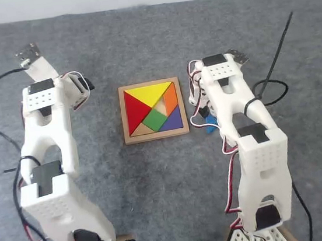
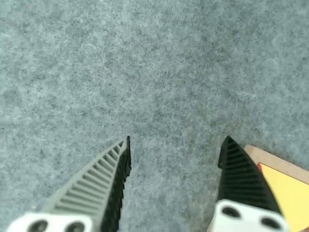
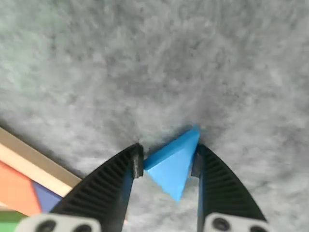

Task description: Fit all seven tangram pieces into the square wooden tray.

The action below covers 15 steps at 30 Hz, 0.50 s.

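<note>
The square wooden tray (image 1: pixel 156 136) lies mid-table between the arms. In it sit a yellow triangle (image 1: pixel 149 92), a red triangle (image 1: pixel 135 112), an orange piece (image 1: pixel 170 98), a green square (image 1: pixel 155 120) and a purple triangle (image 1: pixel 174 120), with bare wood showing in two gaps. Just right of the tray, my right gripper (image 3: pixel 166 159) is part open around a small blue triangle (image 3: pixel 171 164), low over the mat; the blue triangle (image 1: pixel 210 127) peeks out under that arm. My left gripper (image 2: pixel 177 142) stands open with nothing between its fingers, left of the tray's corner (image 2: pixel 270 162).
Grey felt mat (image 1: pixel 159 203) covers the table. Black cables (image 1: pixel 273 74) trail right of the right arm and another loops left of the left arm. Open mat lies in front of and behind the tray.
</note>
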Motion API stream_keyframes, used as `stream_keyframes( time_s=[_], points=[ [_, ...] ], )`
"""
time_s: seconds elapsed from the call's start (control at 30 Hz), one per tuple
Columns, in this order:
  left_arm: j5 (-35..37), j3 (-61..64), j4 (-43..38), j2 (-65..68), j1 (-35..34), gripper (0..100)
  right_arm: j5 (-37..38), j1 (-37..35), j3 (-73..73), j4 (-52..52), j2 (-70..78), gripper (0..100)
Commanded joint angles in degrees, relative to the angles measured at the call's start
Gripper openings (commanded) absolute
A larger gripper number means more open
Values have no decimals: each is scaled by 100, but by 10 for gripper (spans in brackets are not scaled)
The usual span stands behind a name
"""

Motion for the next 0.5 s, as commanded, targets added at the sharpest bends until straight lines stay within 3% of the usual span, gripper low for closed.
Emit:
stream_keyframes(
  time_s=[0.0,0.47],
  points=[
    [-53,-286,26,-70,9,276,396,57,-281,470,-75,187],
    [-53,-286,35,-53,9,276,2919,180,-1099,2176,-1042,186]
  ],
)
